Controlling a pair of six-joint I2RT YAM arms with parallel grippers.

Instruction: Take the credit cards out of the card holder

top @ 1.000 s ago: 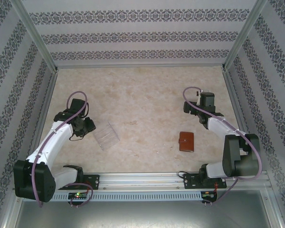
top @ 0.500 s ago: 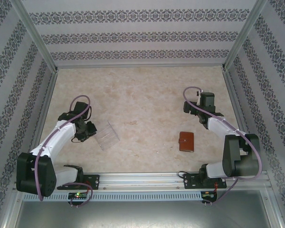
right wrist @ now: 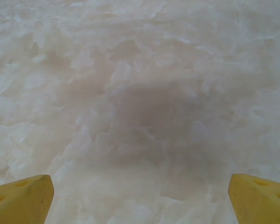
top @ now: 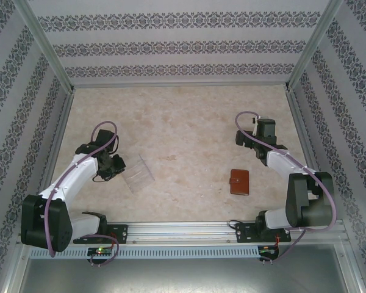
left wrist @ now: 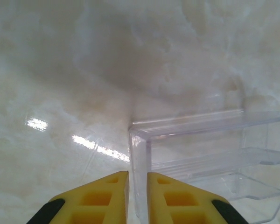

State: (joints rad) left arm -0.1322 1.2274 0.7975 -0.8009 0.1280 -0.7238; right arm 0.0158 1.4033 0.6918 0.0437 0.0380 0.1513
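One side is busy: my left gripper (left wrist: 137, 175) is closing just above the clear tray's wall, probably to steady it, while my right gripper (right wrist: 140, 182) hangs wide open, empty, the card holder (top: 239, 182) lying near it.

Non-task items: tray, tabletop, enclosure

One clear ribbed plastic tray (top: 138, 174), lying askew on the left half of a beige marbled tabletop (top: 183, 122); seen close in the left wrist view, it has see-through walls, stepped inner ledges and one upright corner edge. White wallpapered walls with dark floral bands (top: 183, 46) stand on three sides, with a silver metal rail (top: 183, 231) along the near edge.
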